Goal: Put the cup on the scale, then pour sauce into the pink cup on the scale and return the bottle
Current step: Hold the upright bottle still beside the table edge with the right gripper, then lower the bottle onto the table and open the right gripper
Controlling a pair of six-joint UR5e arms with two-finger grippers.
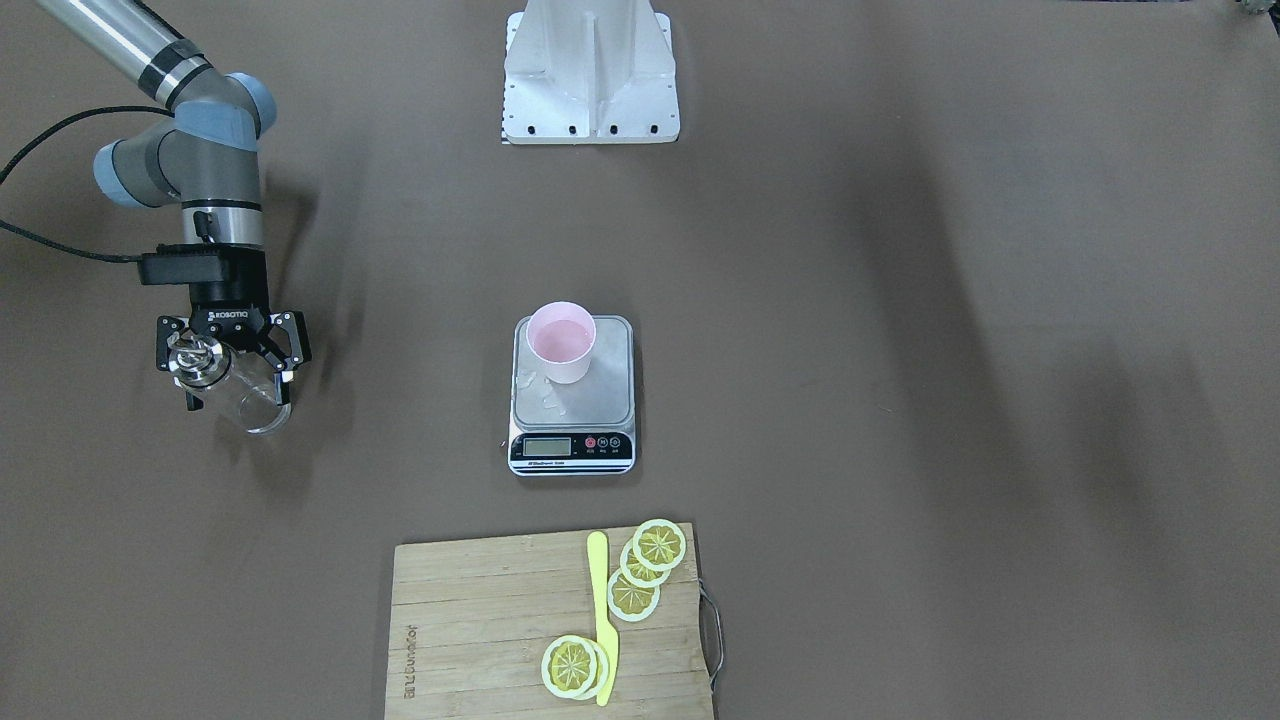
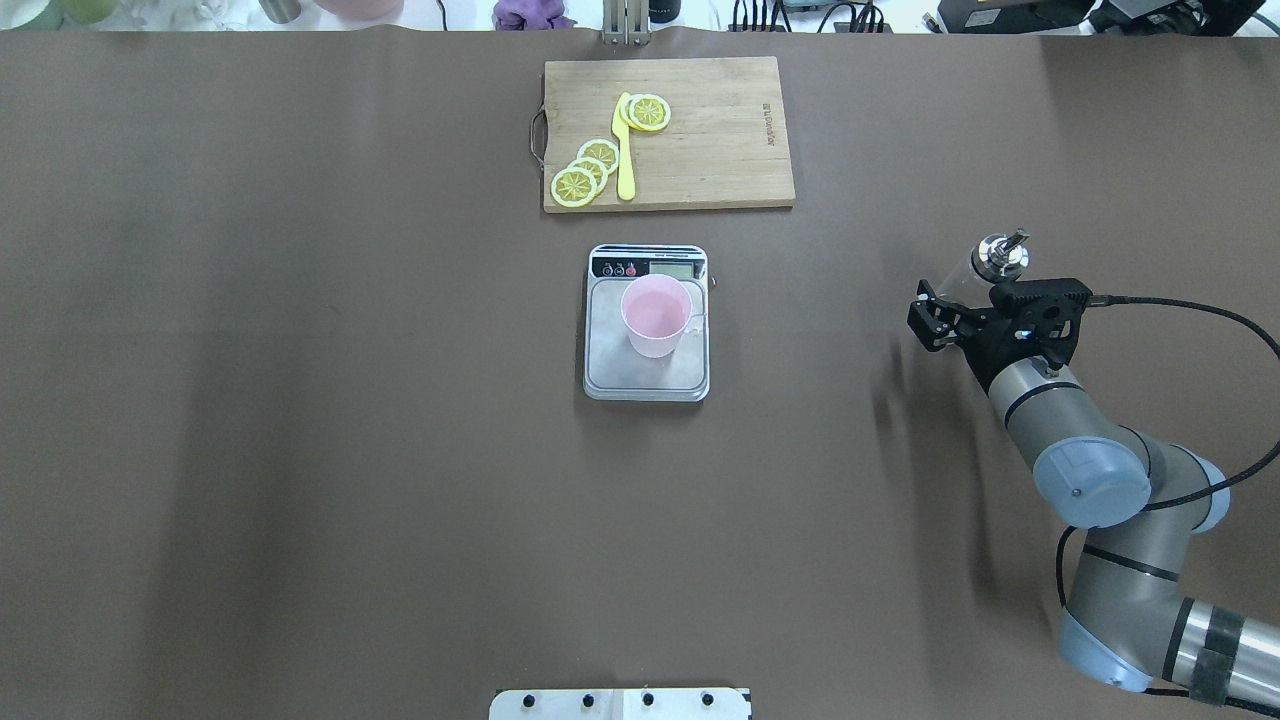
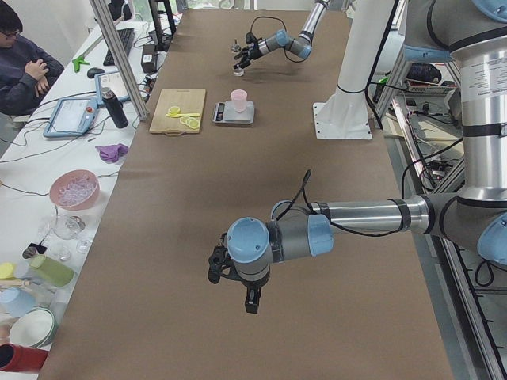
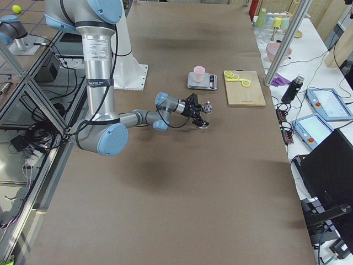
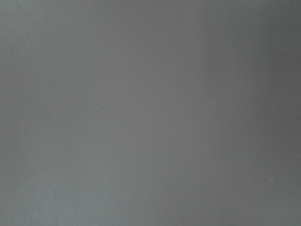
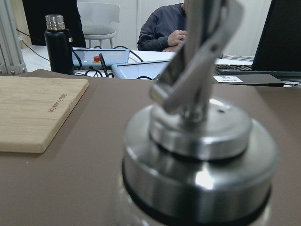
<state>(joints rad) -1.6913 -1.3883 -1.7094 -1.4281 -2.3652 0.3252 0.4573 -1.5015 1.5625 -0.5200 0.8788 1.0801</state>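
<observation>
The pale pink cup [image 1: 560, 345] stands on the steel scale [image 1: 605, 400], toward its back left corner; it also shows in the overhead view [image 2: 655, 315] on the scale [image 2: 612, 365]. Wet clear patches lie on the platform beside the cup. My right gripper [image 1: 238, 392] reaches in level, far to the scale's side, with a finger on either side of the clear glass bottle [image 1: 258, 400]. The bottle stands about upright, low at the table [image 2: 958, 276]. Its metal pourer cap [image 6: 202, 155] fills the right wrist view. My left gripper [image 3: 231, 279] shows only in the exterior left view, and it is empty.
A wooden cutting board [image 1: 470, 620] with lemon slices and a yellow knife [image 1: 603, 620] lies beyond the scale, on the operators' side. The robot's white base mount [image 1: 590, 70] is at the near edge. A black flask [image 6: 59, 42] and a seated person are past the table's edge.
</observation>
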